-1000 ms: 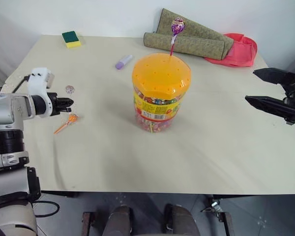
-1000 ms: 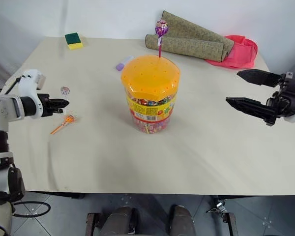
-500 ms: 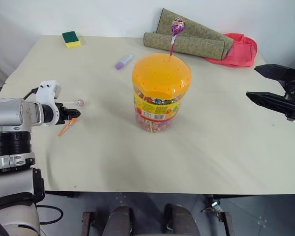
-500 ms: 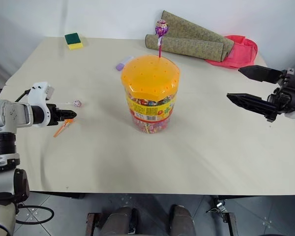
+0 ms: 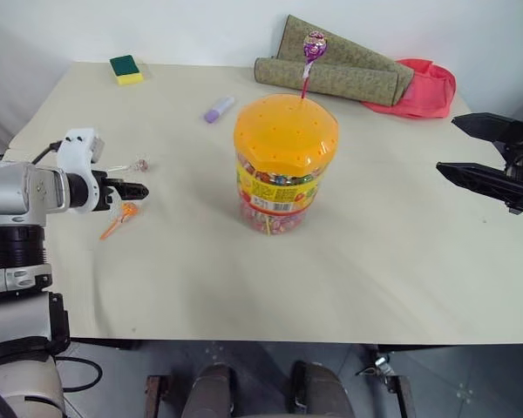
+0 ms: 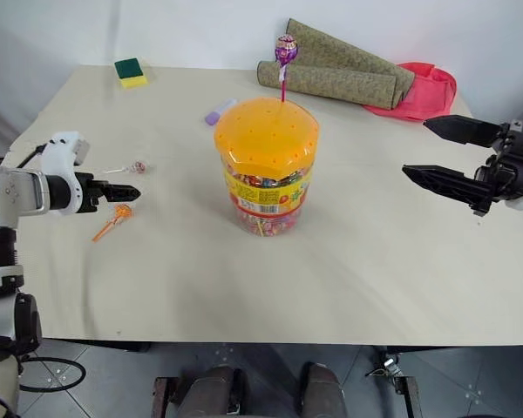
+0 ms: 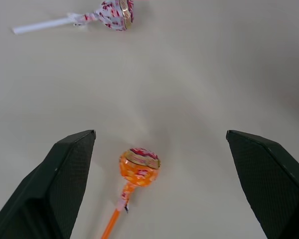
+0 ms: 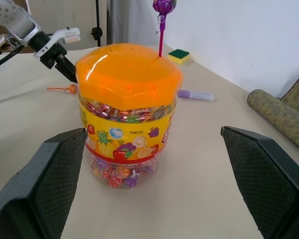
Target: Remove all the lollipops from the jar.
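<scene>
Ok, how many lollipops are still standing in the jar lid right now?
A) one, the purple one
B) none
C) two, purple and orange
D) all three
A: only the purple lollipop stands in the lid of the jar; the orange lollipop and the pinkish-white lollipop lie on the table by the open left end effector.

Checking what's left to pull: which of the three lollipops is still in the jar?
The purple lollipop: its stick stands in the jar's orange lid. The orange one and the pinkish-white one lie on the table.
</scene>
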Controlling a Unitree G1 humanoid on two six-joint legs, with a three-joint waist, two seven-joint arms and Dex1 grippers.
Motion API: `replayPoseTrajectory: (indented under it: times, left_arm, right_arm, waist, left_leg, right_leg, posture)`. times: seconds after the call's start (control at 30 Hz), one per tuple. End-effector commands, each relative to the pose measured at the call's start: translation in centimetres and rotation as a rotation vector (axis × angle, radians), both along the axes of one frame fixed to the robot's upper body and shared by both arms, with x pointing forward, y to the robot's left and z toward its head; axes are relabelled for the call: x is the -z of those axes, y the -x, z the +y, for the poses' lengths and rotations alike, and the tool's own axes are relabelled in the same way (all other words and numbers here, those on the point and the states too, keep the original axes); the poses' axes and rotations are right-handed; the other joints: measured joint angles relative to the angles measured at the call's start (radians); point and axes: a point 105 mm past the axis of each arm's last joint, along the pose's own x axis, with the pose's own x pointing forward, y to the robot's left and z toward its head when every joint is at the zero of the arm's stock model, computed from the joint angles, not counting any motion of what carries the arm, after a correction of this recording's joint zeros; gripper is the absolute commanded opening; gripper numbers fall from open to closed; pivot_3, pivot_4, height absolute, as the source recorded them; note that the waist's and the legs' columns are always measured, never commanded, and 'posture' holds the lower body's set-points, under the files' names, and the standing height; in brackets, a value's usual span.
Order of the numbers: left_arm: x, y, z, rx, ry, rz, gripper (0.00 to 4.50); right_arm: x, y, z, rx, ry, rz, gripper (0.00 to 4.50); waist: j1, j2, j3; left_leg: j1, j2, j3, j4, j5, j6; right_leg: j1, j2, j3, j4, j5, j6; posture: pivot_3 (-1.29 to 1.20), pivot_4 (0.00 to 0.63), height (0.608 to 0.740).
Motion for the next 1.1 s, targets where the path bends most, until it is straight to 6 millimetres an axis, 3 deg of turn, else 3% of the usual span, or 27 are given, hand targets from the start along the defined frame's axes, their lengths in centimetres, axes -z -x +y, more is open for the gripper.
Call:
replayPoseTrajectory:
  times: [0.03, 0.3, 0.4, 0.53, 0.63, 0.83, 1.1]
  left_arm:
    - [-2.4, 0.1, 0.0, 0.026, -0.034, -0.079, 4.46]
    - [-5.8, 0.1, -1.3, 0.138, -0.051, -0.21, 4.46]
    - [-7.6, 0.5, -3.4, 0.31, -0.042, -0.344, 4.46]
    - [-10.4, 2.2, -7.8, 0.677, 0.049, -0.626, 4.46]
    - [-11.2, 3.5, -9.0, 0.861, 0.134, -0.742, 4.46]
    - [-11.2, 5.2, -8.5, 1.118, 0.246, -0.847, 4.46]
    - [-10.3, 6.5, -7.3, 1.225, 0.299, -0.869, 4.46]
  right_arm:
    - [-1.3, 0.8, -0.2, 0.006, 0.021, -0.059, 4.5]
    - [-1.7, 0.7, -0.3, 0.011, 0.023, -0.072, 4.5]
    - [-1.9, 0.6, -0.1, 0.018, 0.023, -0.075, 4.5]
    - [-2.9, -0.1, 0.7, 0.031, -0.003, -0.085, 4.5]
    - [-3.8, -0.9, 1.8, 0.035, -0.028, -0.095, 4.5]
    - [-4.2, -3.2, 5.7, -0.028, -0.002, -0.065, 4.5]
    - [-3.8, -5.9, 11.1, -0.152, -0.006, -0.005, 4.5]
  waist:
    - [0.0, 0.0, 0.0]
    - [0.001, 0.0, 0.0]
    - [0.0, 0.0, 0.0]
    - [-0.001, 0.0, 0.0]
    - [-0.002, 0.0, 0.0]
    - [-0.022, 0.001, 0.0]
    - [-0.03, 0.001, 0.0]
  left_leg:
    - [0.0, 0.0, 0.0, 0.0, 0.0, 0.0]
    - [0.0, 0.0, 0.0, 0.0, 0.0, 0.0]
    - [0.0, 0.0, 0.0, 0.0, 0.0, 0.0]
    - [0.0, 0.0, 0.0, 0.0, 0.0, 0.0]
    - [0.0, 0.0, 0.001, 0.001, 0.0, 0.0]
    - [0.0, 0.0, 0.001, 0.0, 0.0, 0.0]
    - [0.0, 0.0, 0.001, 0.0, 0.0, 0.0]
  right_leg:
    - [0.0, 0.0, 0.0, 0.0, 0.0, 0.0]
    - [0.0, 0.0, 0.0, 0.0, 0.0, 0.0]
    - [0.0, 0.0, 0.0, 0.0, 0.0, 0.0]
    - [0.0, 0.0, 0.0, 0.0, 0.0, 0.0]
    - [0.0, 0.0, 0.0, 0.0, 0.0, 0.0]
    - [0.0, 0.0, 0.0, 0.0, 0.0, 0.0]
    - [-0.001, 0.0, 0.0, 0.0, 0.0, 0.0]
  posture:
    - [0.0, 0.15, 0.74]
    - [0.0, 0.15, 0.74]
    - [0.0, 0.15, 0.74]
    - [0.0, 0.15, 0.74]
    - [0.0, 0.15, 0.74]
    - [0.0, 0.15, 0.74]
    - [0.0, 0.15, 0.74]
